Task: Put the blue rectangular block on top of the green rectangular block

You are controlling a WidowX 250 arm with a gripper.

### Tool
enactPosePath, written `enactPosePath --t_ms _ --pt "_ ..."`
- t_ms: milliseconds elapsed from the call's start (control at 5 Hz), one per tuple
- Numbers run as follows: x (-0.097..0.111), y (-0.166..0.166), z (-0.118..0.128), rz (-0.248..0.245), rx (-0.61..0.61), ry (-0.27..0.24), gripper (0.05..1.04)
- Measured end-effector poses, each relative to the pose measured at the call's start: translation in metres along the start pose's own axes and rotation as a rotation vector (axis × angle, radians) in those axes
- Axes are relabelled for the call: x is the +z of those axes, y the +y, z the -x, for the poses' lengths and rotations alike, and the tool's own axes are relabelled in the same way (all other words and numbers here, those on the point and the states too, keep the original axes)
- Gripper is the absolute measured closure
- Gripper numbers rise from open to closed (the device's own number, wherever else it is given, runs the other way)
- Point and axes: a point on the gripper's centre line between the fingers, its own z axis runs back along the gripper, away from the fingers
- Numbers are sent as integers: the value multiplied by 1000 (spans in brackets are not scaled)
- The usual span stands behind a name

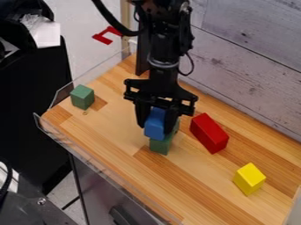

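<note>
Camera view. We find the end effector [157, 121] pointing down over the middle of the desk [111, 127], its fingers closed about the blue rectangular block [155, 125], one finger to either side. The blue block sits between them with its long side running roughly up and down.

Directly below it we note the green rectangular block [159, 146]; part of its green shows under the blue one and a strip of it along the right side. The two look to be touching or very nearly so; from this angle we cannot tell whether the blue block's weight rests on the green.

Surroundings: red block [209, 133] just to the right, yellow block [249, 179] at the near right, small green cube [82, 97] at the far left. All three stand apart from the pair.

Progress, our estimate: grasp done, carrying over the target done or almost done. Left to do: confirm that the blue block is seated squarely, let go, and lift clear without dragging it off. We judge the task to be in its last stage.
</note>
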Motion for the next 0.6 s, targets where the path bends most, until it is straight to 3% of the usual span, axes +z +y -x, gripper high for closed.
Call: enactPosePath --t_ms 400,600 --pt "-3 -4 0 3 -19 0 516" --pt "-4 -5 1 9 -14 7 456"
